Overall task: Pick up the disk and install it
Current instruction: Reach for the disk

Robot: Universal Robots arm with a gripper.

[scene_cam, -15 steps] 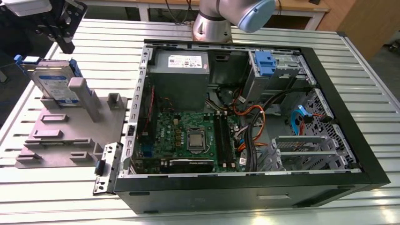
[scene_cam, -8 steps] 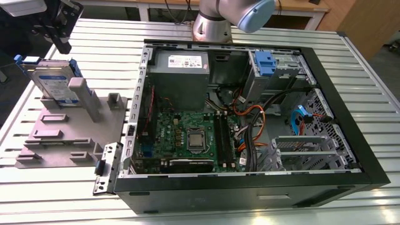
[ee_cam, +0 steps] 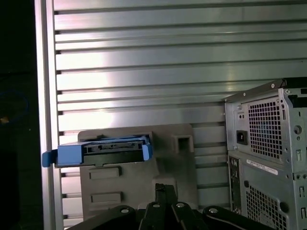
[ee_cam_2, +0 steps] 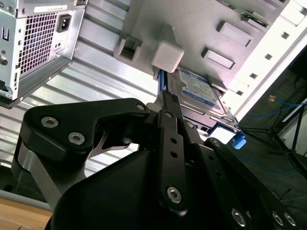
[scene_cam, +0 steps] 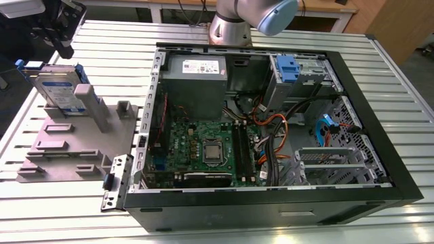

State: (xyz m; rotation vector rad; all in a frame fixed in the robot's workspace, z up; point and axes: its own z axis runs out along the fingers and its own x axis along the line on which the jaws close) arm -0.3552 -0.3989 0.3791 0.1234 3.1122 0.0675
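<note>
Disk (scene_cam: pixel 60 91), the flat silver-grey hard drive standing in a grey plastic holder (scene_cam: pixel 61 147) at the exterior view's left, looks hard, heavy and breakable, best grabbed by its blue side rails (ee_cam: pixel 69 154), while the jaws of the black gripper (ee_cam: pixel 163 191) are pinched together, empty.

Arm (scene_cam: pixel 229 29): a silver-grey cylindrical tube is shown at the table's far edge in the exterior view.
Joint cap (scene_cam: pixel 277 15): a rounded, light blue-grey cover.
Gripper (ee_cam: pixel 163 191): matte black linkage bars with rounded ends are seen in both wrist views.
Screws (ee_cam_2: pixel 174 193): silver socket-head fasteners are set into the black links.
Wrist body (ee_cam_2: pixel 36 167): a brushed grey metal face is seen below the black housing.
</note>
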